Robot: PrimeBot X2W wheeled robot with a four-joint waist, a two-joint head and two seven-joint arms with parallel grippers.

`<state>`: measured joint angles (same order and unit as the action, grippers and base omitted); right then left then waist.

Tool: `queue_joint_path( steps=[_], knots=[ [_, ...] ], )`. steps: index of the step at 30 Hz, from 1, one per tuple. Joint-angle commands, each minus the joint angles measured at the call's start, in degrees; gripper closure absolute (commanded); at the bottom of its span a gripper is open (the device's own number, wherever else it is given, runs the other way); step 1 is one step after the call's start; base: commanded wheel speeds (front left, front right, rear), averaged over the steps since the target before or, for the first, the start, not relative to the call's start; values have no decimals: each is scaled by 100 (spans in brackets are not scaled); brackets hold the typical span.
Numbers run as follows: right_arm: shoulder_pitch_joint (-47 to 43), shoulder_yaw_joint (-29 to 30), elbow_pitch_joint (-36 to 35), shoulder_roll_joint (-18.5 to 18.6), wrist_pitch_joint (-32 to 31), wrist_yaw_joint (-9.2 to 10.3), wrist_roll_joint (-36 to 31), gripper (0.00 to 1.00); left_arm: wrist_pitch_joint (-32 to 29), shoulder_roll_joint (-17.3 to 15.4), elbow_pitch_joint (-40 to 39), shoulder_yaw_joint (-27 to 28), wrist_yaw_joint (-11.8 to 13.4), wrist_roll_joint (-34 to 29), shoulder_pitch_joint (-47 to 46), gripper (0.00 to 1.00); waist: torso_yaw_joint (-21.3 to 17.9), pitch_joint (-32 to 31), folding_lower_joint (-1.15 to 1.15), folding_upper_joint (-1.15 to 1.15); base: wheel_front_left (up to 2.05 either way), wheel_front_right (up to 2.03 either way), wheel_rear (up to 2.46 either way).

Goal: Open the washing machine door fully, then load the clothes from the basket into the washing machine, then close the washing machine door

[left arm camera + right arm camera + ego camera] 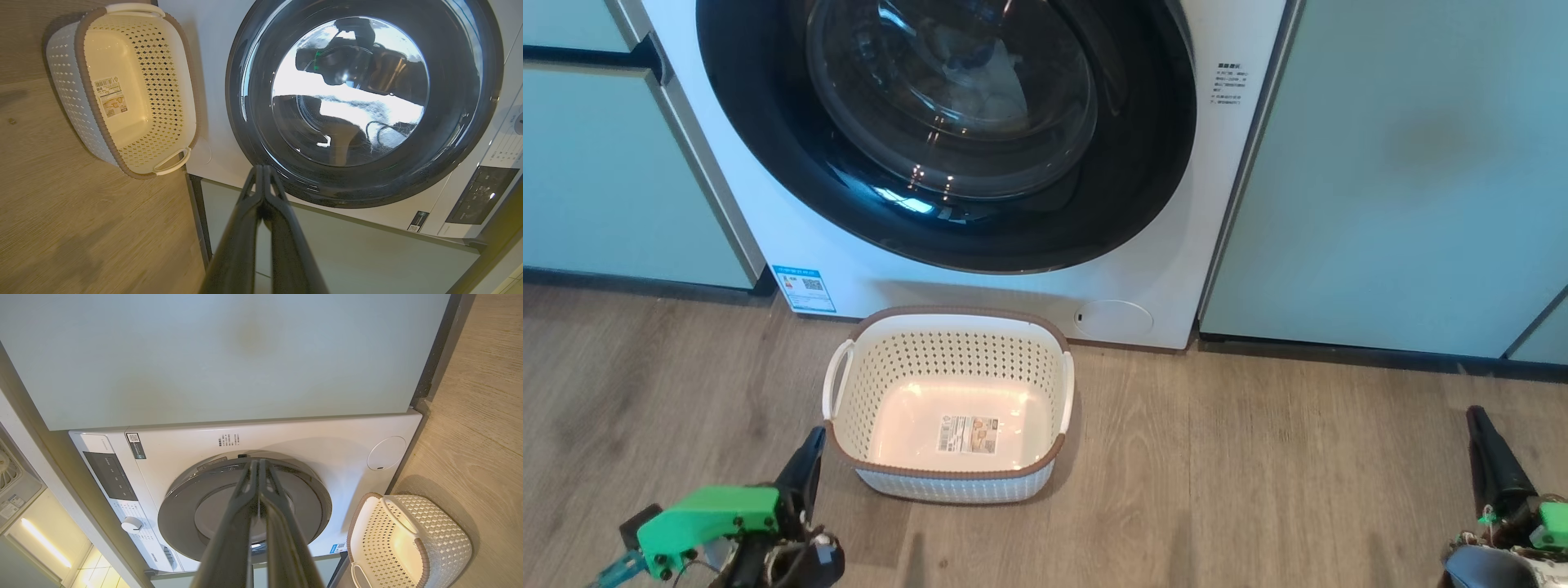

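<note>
Floor (1258, 457) w/ basket (947, 363); washing machine door (756, 131) top cut off.

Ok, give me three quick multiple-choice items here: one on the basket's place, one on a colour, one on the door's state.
1. Where is the cream perforated plastic basket? A on the wooden floor before the white front-loading washing machine; B atop the machine; C inside the drum.
2. Its rim colour? A green; B brown; C blue.
3. The round black-ringed glass door is: A wide open; B missing; C slightly ajar.
Answers: 1A, it sits on the floor below the door; 2B, a brown band tops its walls; 3C, one side of the ring stands off the machine's front.
</note>
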<state>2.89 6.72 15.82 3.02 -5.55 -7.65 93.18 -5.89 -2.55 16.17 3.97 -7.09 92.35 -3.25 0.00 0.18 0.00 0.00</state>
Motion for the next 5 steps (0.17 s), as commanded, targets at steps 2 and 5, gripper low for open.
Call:
queue_joint_path(
  steps=[2,5],
  knots=[
    [322,-93,-183,41,-34,16,-41,100,-47,-47,-212,240,-40,-6,-293,100,0,0,0,0,0,0,0],
    [322,-91,-183,40,-36,16,-43,100,-47,-47,-212,240,-40,-6,-293,100,0,0,0,0,0,0,0]
  ],
)
